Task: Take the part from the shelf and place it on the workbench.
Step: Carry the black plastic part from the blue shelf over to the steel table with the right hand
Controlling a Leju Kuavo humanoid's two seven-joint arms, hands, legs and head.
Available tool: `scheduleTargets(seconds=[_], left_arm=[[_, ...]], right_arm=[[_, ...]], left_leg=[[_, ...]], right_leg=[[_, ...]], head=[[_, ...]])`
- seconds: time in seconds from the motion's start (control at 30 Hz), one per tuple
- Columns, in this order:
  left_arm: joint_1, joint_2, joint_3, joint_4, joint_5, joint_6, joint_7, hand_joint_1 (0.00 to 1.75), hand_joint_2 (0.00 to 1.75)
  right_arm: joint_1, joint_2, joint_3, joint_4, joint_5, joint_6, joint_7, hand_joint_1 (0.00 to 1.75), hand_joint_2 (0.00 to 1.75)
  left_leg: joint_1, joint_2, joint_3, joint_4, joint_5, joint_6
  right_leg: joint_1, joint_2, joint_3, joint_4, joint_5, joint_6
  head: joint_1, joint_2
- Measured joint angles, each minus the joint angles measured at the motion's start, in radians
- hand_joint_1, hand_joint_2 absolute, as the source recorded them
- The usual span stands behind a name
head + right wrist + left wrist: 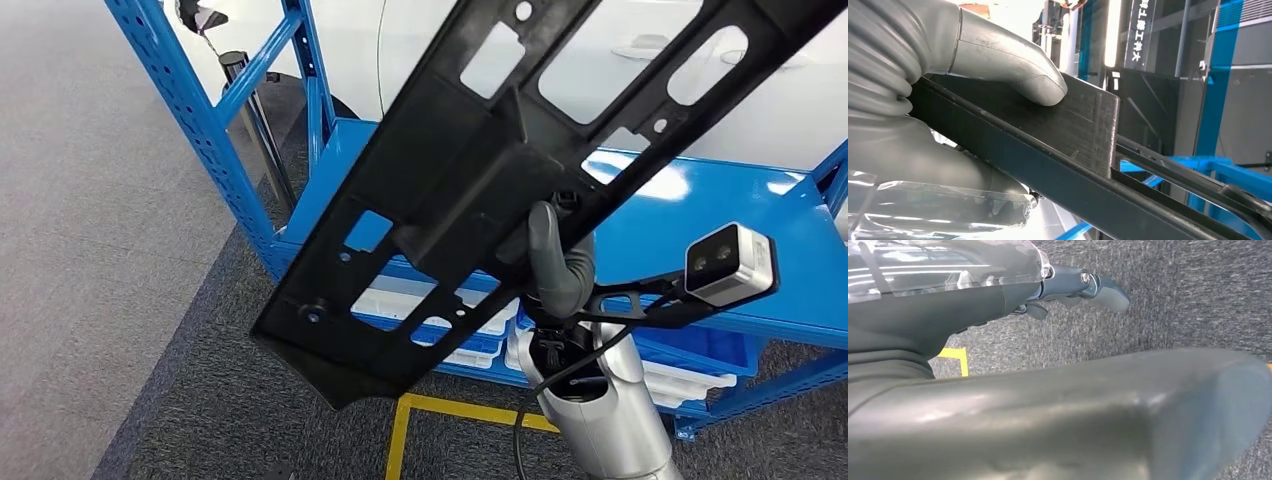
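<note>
Head view: right hand [556, 262] grips the long black part [480, 190] mid-span, tilted beside the blue shelf [700, 230]; it could twist loose or snag. Left hand's [1083, 285] state: open and empty.

Part [440, 190] matt black plastic; shelf [700, 230] glossy blue metal; floor [90, 250] grey carpet.

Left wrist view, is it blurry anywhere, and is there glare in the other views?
Left wrist view: the big grey shape up close is soft, the carpet sharper. Head view: white glare on the blue shelf behind the black part. Right wrist view: a bright light strip blows out.
</note>
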Motion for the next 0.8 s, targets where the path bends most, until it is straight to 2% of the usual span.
scheduleTargets(seconds=[0.03, 0.07, 0.13, 0.2, 0.23, 0.3, 0.33, 0.37, 0.4, 0.43, 0.47, 0.53, 0.6, 0.7, 0.73, 0.8], left_arm=[[-0.001, 0.0, 0.0, 0.0, -0.002, 0.001, 0.001, 0.0, 0.0], [-0.001, 0.001, 0.0, 0.0, -0.003, 0.002, 0.001, 0.0, 0.0], [0.0, 0.001, 0.0, 0.0, -0.003, 0.004, 0.001, 0.0, 0.0], [0.001, 0.001, 0.0, 0.0, -0.003, 0.004, 0.001, 0.0, 0.0], [0.001, 0.001, 0.0, 0.0, -0.004, 0.004, 0.001, 0.0, 0.0], [0.002, 0.002, 0.0, 0.0, -0.009, 0.003, 0.003, 0.0, 0.0], [0.003, 0.002, 0.0, 0.0, -0.013, 0.002, 0.005, 0.0, 0.0], [0.004, 0.002, 0.0, 0.0, -0.016, 0.001, 0.008, 0.0, 0.0], [0.005, 0.002, 0.0, 0.0, -0.019, 0.001, 0.01, 0.0, 0.0], [0.005, 0.002, 0.0, 0.0, -0.02, 0.001, 0.012, 0.0, 0.0], [0.006, 0.002, 0.0, 0.0, -0.021, 0.001, 0.014, 0.0, 0.0], [0.006, 0.002, 0.0, 0.0, -0.018, 0.003, 0.015, 0.0, 0.0], [0.008, 0.002, 0.0, 0.0, -0.015, 0.004, 0.013, 0.0, 0.0], [0.009, 0.002, 0.0, 0.0, -0.012, 0.005, 0.009, 0.0, 0.0], [0.009, 0.003, 0.0, 0.0, -0.01, 0.003, 0.008, 0.0, 0.0], [0.009, 0.006, 0.0, 0.0, -0.007, -0.001, 0.008, 0.0, 0.0]], right_arm=[[-0.014, 0.011, 0.005, 0.007, 0.002, -0.004, 0.005, 1.75, 1.75], [-0.025, 0.021, 0.009, 0.013, 0.003, -0.009, 0.011, 1.75, 1.75], [-0.04, 0.037, 0.012, 0.022, 0.001, -0.017, 0.024, 1.75, 1.75], [-0.051, 0.048, 0.013, 0.028, -0.001, -0.022, 0.034, 1.75, 1.75], [-0.057, 0.052, 0.013, 0.03, -0.002, -0.024, 0.037, 1.75, 1.75], [-0.066, 0.055, 0.014, 0.036, -0.002, -0.028, 0.042, 1.75, 1.75], [-0.068, 0.056, 0.014, 0.039, -0.002, -0.031, 0.045, 1.75, 1.75], [-0.068, 0.056, 0.014, 0.043, -0.002, -0.034, 0.047, 1.75, 1.75], [-0.069, 0.056, 0.014, 0.046, -0.002, -0.036, 0.048, 1.75, 1.75], [-0.071, 0.057, 0.015, 0.048, -0.002, -0.037, 0.05, 1.75, 1.75], [-0.074, 0.057, 0.015, 0.049, -0.002, -0.038, 0.05, 1.75, 1.75], [-0.082, 0.06, 0.016, 0.052, -0.003, -0.038, 0.051, 1.75, 1.75], [-0.087, 0.064, 0.017, 0.057, -0.004, -0.039, 0.052, 1.75, 1.75], [-0.091, 0.069, 0.018, 0.068, -0.008, -0.038, 0.051, 1.75, 1.75], [-0.094, 0.072, 0.018, 0.072, -0.01, -0.038, 0.05, 1.75, 1.75], [-0.102, 0.078, 0.019, 0.082, -0.013, -0.038, 0.049, 1.75, 1.75]], left_leg=[[-0.001, 0.0, 0.021, -0.047, 0.014, 0.004], [-0.002, -0.001, 0.03, -0.069, 0.016, 0.009], [-0.002, -0.002, 0.028, -0.073, 0.018, 0.019], [0.001, -0.002, 0.029, -0.08, 0.024, 0.032], [0.002, -0.001, 0.029, -0.084, 0.027, 0.037], [0.001, -0.001, 0.028, -0.085, 0.028, 0.043], [0.0, -0.001, 0.027, -0.084, 0.028, 0.044], [-0.001, -0.001, 0.027, -0.083, 0.028, 0.045], [-0.001, -0.002, 0.027, -0.083, 0.027, 0.045], [-0.002, -0.002, 0.028, -0.082, 0.027, 0.045], [-0.003, -0.003, 0.029, -0.081, 0.025, 0.044], [-0.007, -0.004, 0.029, -0.078, 0.023, 0.038], [-0.008, -0.003, 0.026, -0.077, 0.022, 0.03], [-0.006, -0.003, 0.021, -0.063, 0.009, 0.014], [-0.005, -0.003, 0.009, -0.033, -0.01, 0.009], [0.0, -0.003, -0.046, 0.086, -0.072, -0.002]], right_leg=[[0.002, 0.0, -0.002, 0.002, 0.0, 0.004], [0.004, 0.0, -0.004, 0.002, 0.0, 0.009], [0.006, 0.0, -0.007, 0.0, 0.002, 0.021], [0.005, 0.0, -0.016, 0.021, -0.016, 0.031], [0.004, -0.001, -0.033, 0.059, -0.04, 0.035], [0.003, -0.001, -0.094, 0.191, -0.105, 0.04], [0.003, -0.001, -0.125, 0.254, -0.127, 0.042], [0.003, -0.001, -0.142, 0.289, -0.131, 0.042], [0.003, -0.001, -0.141, 0.283, -0.115, 0.041], [0.004, -0.001, -0.12, 0.236, -0.083, 0.038], [0.005, -0.002, -0.085, 0.162, -0.044, 0.033], [0.01, -0.004, -0.026, 0.036, 0.002, 0.022], [0.017, -0.003, -0.011, -0.001, 0.005, 0.014], [0.01, -0.003, -0.006, -0.014, 0.012, -0.001], [0.007, -0.005, -0.003, -0.018, 0.014, -0.006], [0.007, -0.007, -0.001, -0.021, 0.015, -0.012]], head=[[0.0, 0.0], [0.0, 0.0], [0.0, 0.0], [0.0, 0.0], [0.0, 0.0], [0.0, 0.0], [0.0, 0.0], [0.0, 0.0], [0.0, 0.0], [0.0, 0.0], [0.0, 0.0], [0.0, 0.0], [0.0, 0.0], [0.0, 0.0], [0.0, 0.0], [0.0, 0.0]])
